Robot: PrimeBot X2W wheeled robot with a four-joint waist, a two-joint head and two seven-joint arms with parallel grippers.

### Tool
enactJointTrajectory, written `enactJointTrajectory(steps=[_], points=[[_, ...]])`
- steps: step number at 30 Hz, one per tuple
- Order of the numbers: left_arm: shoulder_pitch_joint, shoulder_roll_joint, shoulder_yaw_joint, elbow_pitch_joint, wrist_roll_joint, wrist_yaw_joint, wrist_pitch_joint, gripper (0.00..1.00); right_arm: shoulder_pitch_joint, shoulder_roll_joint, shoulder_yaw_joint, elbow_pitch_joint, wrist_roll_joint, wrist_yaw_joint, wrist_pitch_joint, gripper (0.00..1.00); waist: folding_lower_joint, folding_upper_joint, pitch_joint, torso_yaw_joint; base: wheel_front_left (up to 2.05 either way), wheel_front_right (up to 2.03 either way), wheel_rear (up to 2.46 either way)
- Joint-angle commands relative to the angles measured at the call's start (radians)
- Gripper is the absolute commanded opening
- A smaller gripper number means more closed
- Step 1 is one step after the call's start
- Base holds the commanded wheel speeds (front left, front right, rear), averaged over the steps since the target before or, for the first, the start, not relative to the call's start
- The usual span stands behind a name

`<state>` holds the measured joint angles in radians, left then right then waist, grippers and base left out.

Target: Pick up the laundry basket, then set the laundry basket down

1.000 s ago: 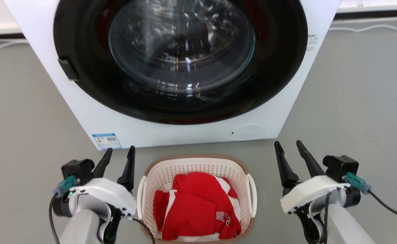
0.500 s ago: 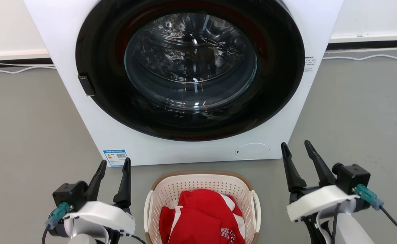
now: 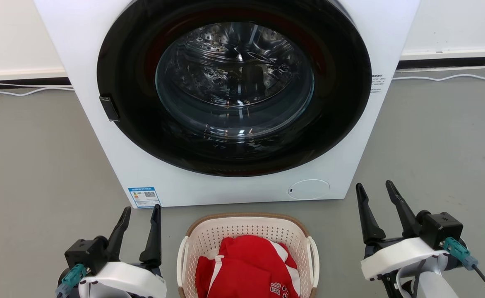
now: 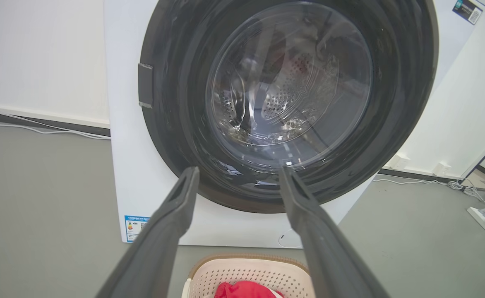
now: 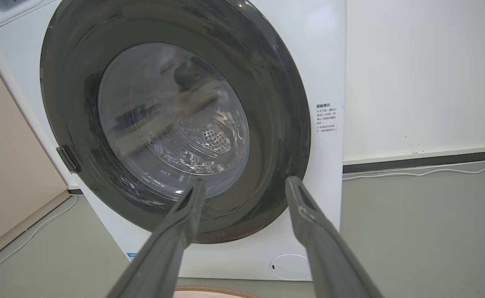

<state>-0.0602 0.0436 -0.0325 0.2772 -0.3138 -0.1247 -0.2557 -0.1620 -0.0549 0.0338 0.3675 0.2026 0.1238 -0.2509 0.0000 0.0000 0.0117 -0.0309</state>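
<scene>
- The laundry basket (image 3: 246,227) stands on the grey floor (image 3: 31,165), close in front of the washer's bottom front edge and roughly centred under its door. From there both arms can reach it.
- A red garment (image 3: 246,269) with white trim is bunched up inside, so the load looks soft and light. I'd guess it won't slide about much when the basket is lifted.
- A white loop handle sticks out on each long side, the left handle (image 3: 181,260) and the right handle (image 3: 315,260). They look like the obvious places to take hold for a level, two-sided lift.
- The left gripper (image 3: 142,208) sits just beside the basket's left side with its fingers pointing up toward the washer. Its jaws are spread wide with nothing between them, and it isn't touching the basket.
- The right gripper (image 3: 373,184) flanks the other side but stands further out, with a clear strip of floor between it and the right handle. Its jaws are also wide apart and empty.
- With one arm on each side and the basket between them, the pose reads as a bracket around it. Nothing has hold of the basket and it rests on the floor (whether the lift is yet to come or is already over, I can't say from here).
- The washer (image 3: 234,190) rises directly behind with its round dark door (image 3: 234,82) shut, so a lift would have to stay clear of that front panel.
- A thin white cable (image 3: 433,77) runs along the foot of the wall at the far edge of the floor, well away from the work.
</scene>
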Motion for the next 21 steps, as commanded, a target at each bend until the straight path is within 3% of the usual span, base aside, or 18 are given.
enactJointTrajectory(steps=[1,21], points=[[-0.013,0.008,0.030,-0.032,0.006,-0.006,-0.006,1.00,-0.011,0.001,0.017,-0.027,-0.009,0.007,-0.011,1.00,0.0000,0.0000,0.002,-0.001,0.00,0.00,0.00],[-0.026,0.007,0.031,-0.024,0.013,-0.006,-0.006,1.00,-0.024,0.004,0.016,-0.013,-0.009,0.007,-0.011,1.00,0.0000,0.0000,0.015,-0.008,0.00,0.00,0.00]])
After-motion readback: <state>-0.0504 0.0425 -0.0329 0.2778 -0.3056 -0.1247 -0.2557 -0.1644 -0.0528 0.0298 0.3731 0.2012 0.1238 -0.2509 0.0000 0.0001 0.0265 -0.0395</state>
